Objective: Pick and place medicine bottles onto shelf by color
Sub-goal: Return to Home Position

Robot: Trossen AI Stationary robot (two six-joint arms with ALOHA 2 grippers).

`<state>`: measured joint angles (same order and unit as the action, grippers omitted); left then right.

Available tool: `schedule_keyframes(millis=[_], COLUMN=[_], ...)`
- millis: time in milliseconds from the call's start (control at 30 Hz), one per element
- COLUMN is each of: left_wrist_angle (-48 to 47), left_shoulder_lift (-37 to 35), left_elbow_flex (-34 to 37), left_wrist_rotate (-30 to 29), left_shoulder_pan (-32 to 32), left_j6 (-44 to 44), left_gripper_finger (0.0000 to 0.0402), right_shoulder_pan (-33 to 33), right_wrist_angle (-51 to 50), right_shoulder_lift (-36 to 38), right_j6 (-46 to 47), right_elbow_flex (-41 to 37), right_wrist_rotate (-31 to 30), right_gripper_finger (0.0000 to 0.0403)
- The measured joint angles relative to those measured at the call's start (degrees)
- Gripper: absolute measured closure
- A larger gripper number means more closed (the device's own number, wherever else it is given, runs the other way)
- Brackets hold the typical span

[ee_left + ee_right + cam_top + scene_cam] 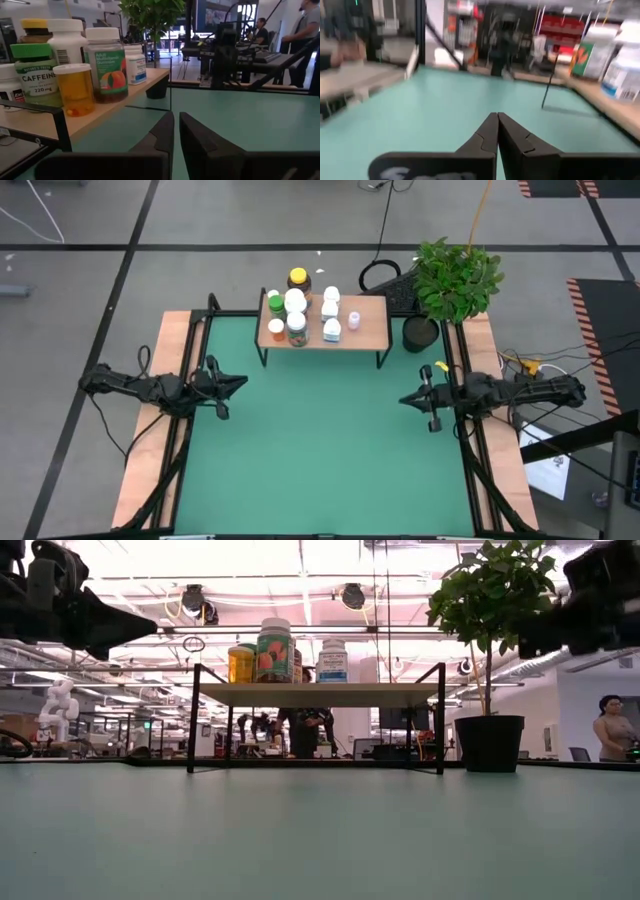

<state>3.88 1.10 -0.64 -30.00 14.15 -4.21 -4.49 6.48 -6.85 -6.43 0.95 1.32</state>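
The shelf (372,310), a light wooden top on thin black legs, stands at the far middle of the green mat. Several medicine bottles stand on it: a yellow-lidded amber one (298,278), a green one (35,75), an orange one (75,90), a white-capped bottle with a peach label (107,65), white ones (330,305) and a pale lilac one (354,320). My left gripper (240,383) hovers at the mat's left edge, shut and empty, pointing right. My right gripper (405,400) hovers at the mat's right edge, shut and empty, pointing left.
A black pot (422,333) with a leafy plant (455,280) stands just right of the shelf. Wooden side boards (150,450) flank the mat. The green mat (320,450) lies between the two grippers. People show in the room beyond the table (610,730).
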Motion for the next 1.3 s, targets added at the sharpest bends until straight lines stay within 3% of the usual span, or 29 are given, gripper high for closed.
schedule_keyframes(millis=[200, 467, 667, 733, 967, 1300], left_wrist_angle=[0.0, 0.3, 0.4, 0.4, 0.5, 0.6], left_shoulder_lift=[0.0, 0.0, 0.0, 0.0, 0.0, 0.0], left_elbow_flex=[0.0, 0.0, 0.0, 0.0, 0.0, 0.0], left_wrist_rotate=[0.0, 0.0, 0.0, 0.0, 0.0, 0.0], left_shoulder_pan=[0.0, 0.0, 0.0, 0.0, 0.0, 0.0], left_j6=[-0.3, 0.0, 0.0, 0.0, 0.0, 0.0], left_gripper_finger=[0.0371, 0.0371, 0.0371, 0.0371, 0.0371, 0.0371], right_shoulder_pan=[0.0, 0.3, 5.2, 7.0, 11.6, 12.4], right_wrist_angle=[-4.1, 9.7, 5.9, 4.2, 5.1, 6.4], right_shoulder_lift=[-0.1, 0.7, 4.4, 5.7, 6.7, 6.7], right_j6=[-0.4, 0.4, 4.8, 5.5, 6.6, 5.5], right_elbow_flex=[0.0, -0.1, -0.1, -0.1, -0.1, -0.1], right_wrist_rotate=[0.0, -0.1, 0.4, 2.4, 18.8, 17.0], right_gripper_finger=[0.0403, 0.0403, 0.0403, 0.0403, 0.0403, 0.0403])
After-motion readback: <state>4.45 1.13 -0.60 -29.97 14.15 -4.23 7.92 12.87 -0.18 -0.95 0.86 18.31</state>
